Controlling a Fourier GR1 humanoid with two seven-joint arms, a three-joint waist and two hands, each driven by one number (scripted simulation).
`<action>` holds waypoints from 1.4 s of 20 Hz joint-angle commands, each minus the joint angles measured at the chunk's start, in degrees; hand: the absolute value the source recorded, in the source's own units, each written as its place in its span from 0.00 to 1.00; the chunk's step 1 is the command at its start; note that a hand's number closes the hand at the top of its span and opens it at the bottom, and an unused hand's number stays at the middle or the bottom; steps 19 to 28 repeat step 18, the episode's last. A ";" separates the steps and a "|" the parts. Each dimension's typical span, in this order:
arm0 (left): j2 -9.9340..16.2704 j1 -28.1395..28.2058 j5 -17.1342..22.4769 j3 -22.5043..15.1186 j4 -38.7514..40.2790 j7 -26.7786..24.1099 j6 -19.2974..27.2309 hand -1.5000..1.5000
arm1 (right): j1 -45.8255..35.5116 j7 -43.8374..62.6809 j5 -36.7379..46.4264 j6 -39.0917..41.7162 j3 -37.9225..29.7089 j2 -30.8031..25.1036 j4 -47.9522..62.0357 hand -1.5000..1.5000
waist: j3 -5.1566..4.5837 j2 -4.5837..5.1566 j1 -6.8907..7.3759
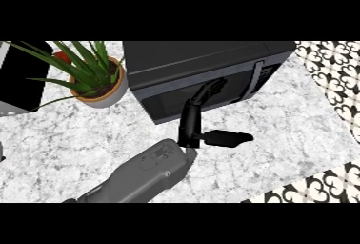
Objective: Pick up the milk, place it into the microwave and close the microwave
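One hand (191,125), fingers straight and spread, presses the shut microwave (204,71) door.

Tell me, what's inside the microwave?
You can't see inside. The microwave door looks shut and dark, so any milk in there is hidden. One hand reaches to the door, fingers straight. A plant stands beside it.

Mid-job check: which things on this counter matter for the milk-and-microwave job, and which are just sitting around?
Job items:
- microwave, door looks shut
- hand, fingers straight, touching the microwave's front
- milk: not visible

Just lying about:
- potted plant, left of the microwave
- black object at the left edge
- marble counter
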 commanded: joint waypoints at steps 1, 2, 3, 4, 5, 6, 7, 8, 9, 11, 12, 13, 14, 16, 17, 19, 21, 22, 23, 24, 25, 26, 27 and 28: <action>0.03 -2.63 1.60 2.72 3.56 -0.89 0.77 0.00 | 0.09 1.08 -7.21 3.77 3.18 3.39 3.29 0.00 | 0.12 0.97 0.44; 0.03 -3.44 2.13 2.75 3.64 -0.59 0.72 0.00 | -0.12 1.86 -7.84 4.15 3.51 3.29 4.07 0.00 | 0.06 0.89 0.47; 0.03 -3.62 2.57 2.69 3.70 -0.68 0.46 0.00 | -0.30 2.44 -8.84 4.56 3.82 3.42 4.37 0.00 | -0.04 0.84 0.23; 0.03 -4.15 2.67 2.75 4.10 -0.87 0.46 0.00 | -0.81 2.59 -9.67 4.63 3.50 3.45 5.36 0.00 | 0.02 0.83 0.46; 0.03 -4.20 3.10 2.74 4.00 -1.04 0.40 0.00 | -0.83 2.95 -10.15 5.33 3.63 2.99 5.54 0.00 | -0.06 0.86 -0.16; 0.03 -4.03 3.20 2.79 4.33 -1.60 0.63 0.00 | -0.81 2.94 -10.58 5.91 3.52 2.74 6.48 0.00 | 0.01 0.95 -0.14; 0.03 -4.16 3.57 2.84 4.30 -1.84 0.34 0.00 | -1.52 3.42 -11.60 6.32 3.77 2.64 6.42 0.00 | -0.12 0.74 0.10; 0.03 -3.76 3.83 2.52 4.64 -2.10 0.51 0.00 | -1.66 3.40 -12.40 6.60 3.45 2.64 7.21 0.00 | -0.05 0.75 -0.18; 0.03 -4.53 4.24 2.48 4.38 -1.96 0.47 0.00 | -1.73 3.84 -12.76 7.15 3.69 2.36 8.04 0.00 | -0.02 0.66 -0.30; 0.03 -3.72 4.50 2.58 5.03 -3.19 0.25 0.00 | -2.36 4.23 -13.70 7.43 3.60 2.19 8.71 0.00 | -0.10 0.98 -0.19; 0.03 -3.96 4.65 2.21 5.06 -3.26 0.68 0.00 | -2.67 4.45 -14.13 8.17 3.49 1.48 8.99 0.00 | -0.08 0.72 -0.61; 0.03 -4.31 4.88 2.23 5.10 -3.31 0.09 0.00 | -3.31 4.78 -14.90 8.53 3.51 1.29 9.79 0.00 | -0.07 0.92 -0.12; 0.03 -4.28 5.31 2.19 5.32 -3.35 0.11 0.00 | -3.64 5.05 -15.22 8.63 2.96 0.65 10.28 0.00 | -0.10 0.73 -0.32; 0.03 -4.66 5.76 2.29 5.53 -3.75 -0.05 0.00 | -3.91 5.20 -17.01 9.47 2.87 0.85 11.79 0.00 | 0.02 0.70 -0.41; 0.03 -4.71 6.07 2.22 5.30 -4.04 -0.36 0.00 | -4.58 5.54 -17.17 9.81 2.77 0.12 12.23 0.00 | -0.05 0.83 -0.21; 0.03 -4.18 6.11 2.30 5.93 -4.62 -0.05 0.00 | -4.52 5.66 -17.55 10.28 2.44 -0.42 12.45 0.00 | -0.06 0.84 -0.58; 0.03 -4.18 6.11 2.30 5.93 -4.62 -0.05 0.00 | -4.52 5.66 -17.55 10.28 2.44 -0.42 12.45 0.00 | -0.06 0.84 -0.58; 0.03 -4.18 6.11 2.30 5.93 -4.62 -0.05 0.00 | -4.52 5.66 -17.55 10.28 2.44 -0.42 12.45 0.00 | -0.06 0.84 -0.58; 0.03 -4.18 6.11 2.30 5.93 -4.62 -0.05 0.00 | -4.52 5.66 -17.55 10.28 2.44 -0.42 12.45 0.00 | -0.06 0.84 -0.58; 0.03 -4.18 6.11 2.30 5.93 -4.62 -0.05 0.00 | -4.52 5.66 -17.55 10.28 2.44 -0.42 12.45 0.00 | -0.06 0.84 -0.58; 0.03 -4.18 6.11 2.30 5.93 -4.62 -0.05 0.00 | -4.52 5.66 -17.55 10.28 2.44 -0.42 12.45 0.00 | -0.06 0.84 -0.58; 0.03 -4.18 6.11 2.30 5.93 -4.62 -0.05 0.00 | -4.52 5.66 -17.55 10.28 2.44 -0.42 12.45 0.00 | -0.06 0.84 -0.58; 0.03 -4.18 6.11 2.30 5.93 -4.62 -0.05 0.00 | -4.52 5.66 -17.55 10.28 2.44 -0.42 12.45 0.00 | -0.06 0.84 -0.58; 0.03 -4.18 6.11 2.30 5.93 -4.62 -0.05 0.00 | -4.52 5.66 -17.55 10.28 2.44 -0.42 12.45 0.00 | -0.06 0.84 -0.58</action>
